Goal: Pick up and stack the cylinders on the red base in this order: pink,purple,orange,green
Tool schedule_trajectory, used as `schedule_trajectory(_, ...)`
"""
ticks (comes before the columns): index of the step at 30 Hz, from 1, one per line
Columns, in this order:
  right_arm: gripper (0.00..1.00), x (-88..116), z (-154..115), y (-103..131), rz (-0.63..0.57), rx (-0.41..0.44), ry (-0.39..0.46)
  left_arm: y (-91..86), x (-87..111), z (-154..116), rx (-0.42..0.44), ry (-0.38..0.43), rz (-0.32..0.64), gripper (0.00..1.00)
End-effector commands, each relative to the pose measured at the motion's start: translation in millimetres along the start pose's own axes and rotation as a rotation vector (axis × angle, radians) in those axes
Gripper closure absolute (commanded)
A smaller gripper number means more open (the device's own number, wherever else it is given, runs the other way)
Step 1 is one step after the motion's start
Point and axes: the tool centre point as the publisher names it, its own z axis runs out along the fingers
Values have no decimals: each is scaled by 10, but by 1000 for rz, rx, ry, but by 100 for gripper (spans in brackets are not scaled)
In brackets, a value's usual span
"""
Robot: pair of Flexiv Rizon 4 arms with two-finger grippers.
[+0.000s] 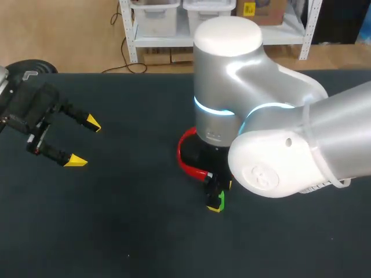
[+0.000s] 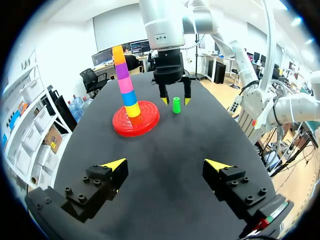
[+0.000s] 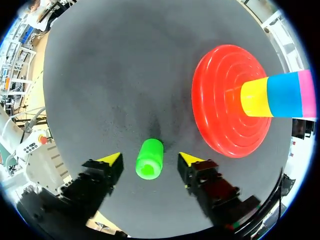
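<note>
Right claw (image 3: 150, 159) fingers apart, green cylinder (image 3: 149, 161) between, touching neither; red base (image 3: 215, 65) beside. Left claw (image 2: 165, 165) apart.

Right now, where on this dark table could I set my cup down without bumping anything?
The widest bare stretch of dark table runs between the left arm's fingers and the round red ridged base; more lies past the small green cylinder. Crowded by the base: the right arm's fingers straddle that cylinder, beside the tall stack of coloured cylinders.
</note>
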Motion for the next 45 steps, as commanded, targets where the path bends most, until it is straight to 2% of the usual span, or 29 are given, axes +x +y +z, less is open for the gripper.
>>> schedule_trajectory(1, 100, -13, 23, 10, -1, -4, 0, 0, 11, 0, -1, -1, 2, 0)
schedule_trajectory(17, 100, -43, 71, 9, -9, -18, -1, 0, 11, 0, -1, -1, 2, 0)
schedule_trajectory(21, 100, -50, -10, 9, -11, -2, -8, 0, 11, 0, -1, -1, 2, 0)
schedule_trajectory(27, 100, -44, -409, 41, -31, 42, -19, 0, 11, 0, -1, -1, 2, 0)
schedule_trajectory(35, 100, -35, -1182, 75, -69, 115, -52, 0, 11, 0, -1, -1, 2, 0)
schedule_trajectory(45, 100, -224, -1941, 44, -109, 196, -45, 0, 11, 0, -1, -1, 2, 0)
